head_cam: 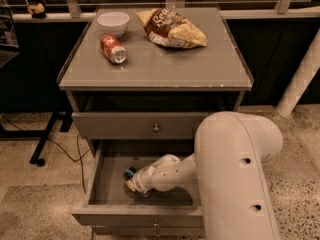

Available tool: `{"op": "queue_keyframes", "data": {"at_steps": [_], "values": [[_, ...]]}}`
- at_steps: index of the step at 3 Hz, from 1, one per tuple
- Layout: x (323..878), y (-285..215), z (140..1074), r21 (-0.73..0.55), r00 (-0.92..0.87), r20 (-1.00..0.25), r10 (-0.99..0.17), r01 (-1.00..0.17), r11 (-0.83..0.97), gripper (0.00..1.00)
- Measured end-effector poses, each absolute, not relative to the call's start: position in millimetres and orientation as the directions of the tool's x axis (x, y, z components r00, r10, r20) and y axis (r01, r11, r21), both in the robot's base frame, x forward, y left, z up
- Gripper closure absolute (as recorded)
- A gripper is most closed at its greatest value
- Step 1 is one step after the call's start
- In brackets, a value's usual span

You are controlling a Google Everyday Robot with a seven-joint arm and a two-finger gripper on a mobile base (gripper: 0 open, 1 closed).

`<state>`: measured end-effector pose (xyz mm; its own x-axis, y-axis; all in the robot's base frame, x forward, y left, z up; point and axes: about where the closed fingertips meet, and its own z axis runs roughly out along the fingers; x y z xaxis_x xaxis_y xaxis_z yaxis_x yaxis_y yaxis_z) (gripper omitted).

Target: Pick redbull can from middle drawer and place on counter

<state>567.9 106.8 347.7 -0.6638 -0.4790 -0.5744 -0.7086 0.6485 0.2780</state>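
Note:
The middle drawer (102,174) is pulled open below the shut top drawer front. My arm reaches into it from the right, and my gripper (133,182) is low inside, left of the middle. A small piece of the redbull can (130,172), a blue and silver end, shows right at the gripper's tip, touching it. The rest of the can is hidden by the gripper. The counter (165,64) is the grey cabinet top above.
On the counter lie a red-orange soda can (113,49) on its side, a white bowl (113,22) and a chip bag (172,29). My big white arm housing (235,174) covers the drawer's right part. A black stand's leg (45,144) is at the left.

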Motion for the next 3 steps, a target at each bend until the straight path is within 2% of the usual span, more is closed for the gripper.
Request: {"op": "queue_keyframes", "data": {"at_steps": [3], "values": [[570.2, 107.7, 355.8, 0.276, -0.662, -0.575, -0.481, -0.71, 0.647, 1.0]]}}
